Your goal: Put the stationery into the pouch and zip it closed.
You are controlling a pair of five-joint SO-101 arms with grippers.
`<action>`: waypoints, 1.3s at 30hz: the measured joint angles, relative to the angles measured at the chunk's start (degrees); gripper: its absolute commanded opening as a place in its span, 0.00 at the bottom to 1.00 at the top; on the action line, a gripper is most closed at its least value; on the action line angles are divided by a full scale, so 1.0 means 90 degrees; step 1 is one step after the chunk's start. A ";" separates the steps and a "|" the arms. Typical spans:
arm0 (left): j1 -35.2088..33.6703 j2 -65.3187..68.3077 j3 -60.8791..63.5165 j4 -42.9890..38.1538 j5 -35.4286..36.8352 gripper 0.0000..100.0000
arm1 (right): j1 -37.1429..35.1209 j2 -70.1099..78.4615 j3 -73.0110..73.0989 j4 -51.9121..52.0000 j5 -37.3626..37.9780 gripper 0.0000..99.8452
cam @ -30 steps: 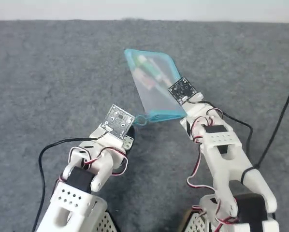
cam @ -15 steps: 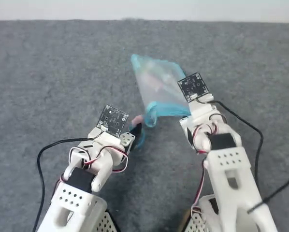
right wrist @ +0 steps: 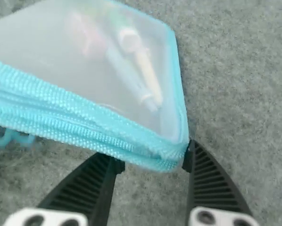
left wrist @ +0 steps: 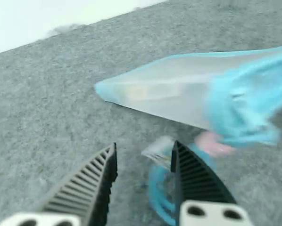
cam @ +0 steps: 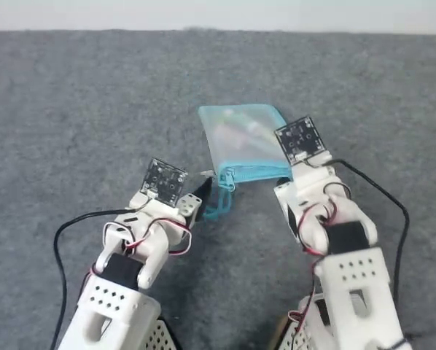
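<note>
Pouch [cam: 241, 146] w/ pens [right wrist: 142, 71] inside; zip [right wrist: 84, 126] looks shut.

A frosted plastic pouch with turquoise zip [right wrist: 61, 61], pens [right wrist: 141, 80] inside, lies on grey felt mat [right wrist: 244, 56]; right gripper [right wrist: 153, 157] spread, straddling its corner.

A pouch [cam: 240, 146] lies on the worktop [cam: 72, 102] with its near edge raised, just beyond two arms set side by side. Pens [right wrist: 141, 70] lie inside it. The right hand [right wrist: 153, 157] sits at the pouch's near right corner, which lies between its spread fingers. The left hand [left wrist: 144, 148] sits just off the near left corner, fingers apart. The zip cord [cam: 219, 200] trails on the worktop between that hand and the pouch.
</note>
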 measured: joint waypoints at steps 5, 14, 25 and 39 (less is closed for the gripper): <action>-0.0449 0.0000 -0.0010 0.0000 0.0000 0.18 | 0.0000 -0.1123 0.0420 0.0557 0.0000 0.19; -0.0527 -0.0889 -0.0010 0.0479 0.0176 0.18 | 0.0010 -0.3057 0.2637 -0.0254 0.0000 0.19; -0.0527 -0.2667 0.0938 0.0811 0.0176 0.18 | -0.0127 -0.4884 0.4112 -0.0488 0.0000 0.19; -0.0879 -0.3302 0.1309 0.1748 0.0195 0.18 | -0.0156 -0.4913 0.4161 0.0967 0.0000 0.14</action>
